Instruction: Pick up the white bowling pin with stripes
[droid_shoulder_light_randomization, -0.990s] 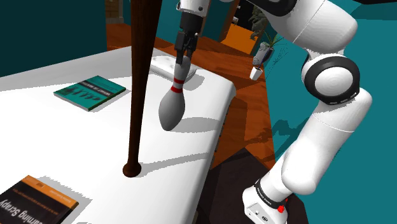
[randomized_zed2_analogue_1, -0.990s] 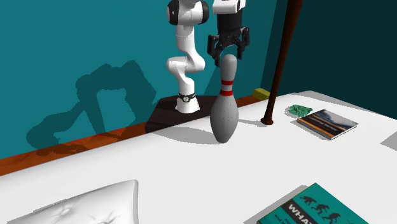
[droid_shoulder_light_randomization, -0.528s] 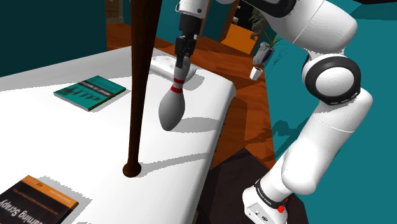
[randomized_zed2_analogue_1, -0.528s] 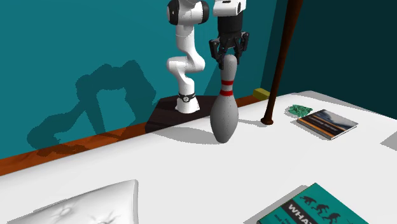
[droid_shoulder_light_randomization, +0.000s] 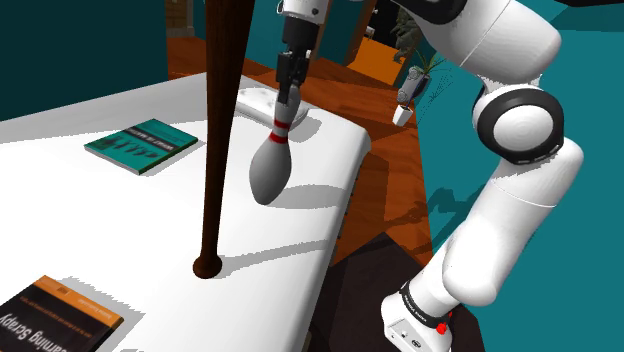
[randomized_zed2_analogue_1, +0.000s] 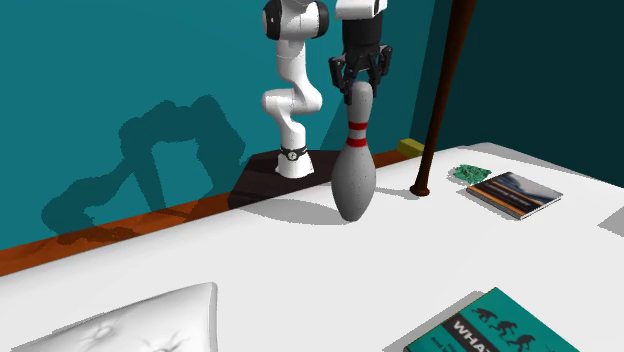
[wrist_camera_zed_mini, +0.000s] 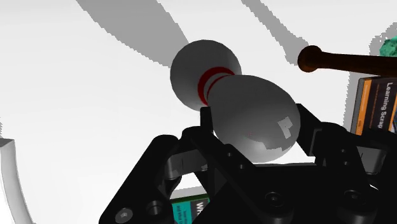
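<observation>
Gripper: black gripper (droid_shoulder_light_randomization: 288, 93) (randomized_zed2_analogue_1: 360, 87) (wrist_camera_zed_mini: 254, 130) is pointing down and squeezing both fingers against the head of the bowling pin, so it is closed on it.
Pin: grey-white bowling pin (droid_shoulder_light_randomization: 271, 162) (randomized_zed2_analogue_1: 353, 172) (wrist_camera_zed_mini: 205, 73) with two red neck stripes is hanging upright under the hand, mid-surface; cannot tell whether its base is touching the top or sitting just off it.
Surface: broad white surface (droid_shoulder_light_randomization: 300, 235) (randomized_zed2_analogue_1: 250, 250) is carrying everything and catching the pin's shadow.
Bat: dark brown bat (droid_shoulder_light_randomization: 215, 130) (randomized_zed2_analogue_1: 440, 100) (wrist_camera_zed_mini: 350, 62) is standing on its knob near the pin, apart from it.
Books: teal book (droid_shoulder_light_randomization: 140, 145) (randomized_zed2_analogue_1: 490, 325) is lying flat, well apart from the pin; dark book with orange edge (droid_shoulder_light_randomization: 55, 315) (randomized_zed2_analogue_1: 513, 193) (wrist_camera_zed_mini: 378, 105) is lying beyond the bat.
Pillow: white pillow (droid_shoulder_light_randomization: 255, 100) (randomized_zed2_analogue_1: 130, 320) is resting at the surface's far end from the stand.
Small bits: green object (randomized_zed2_analogue_1: 468, 173) is sitting just beside the dark book.
Arm: white arm (droid_shoulder_light_randomization: 510, 120) (randomized_zed2_analogue_1: 290, 100) is rising from the dark stand (droid_shoulder_light_randomization: 370, 300) (randomized_zed2_analogue_1: 275, 175).
Room: teal walls (randomized_zed2_analogue_1: 120, 80) are enclosing it; wooden floor (droid_shoulder_light_randomization: 385, 190) is showing beside the surface.
</observation>
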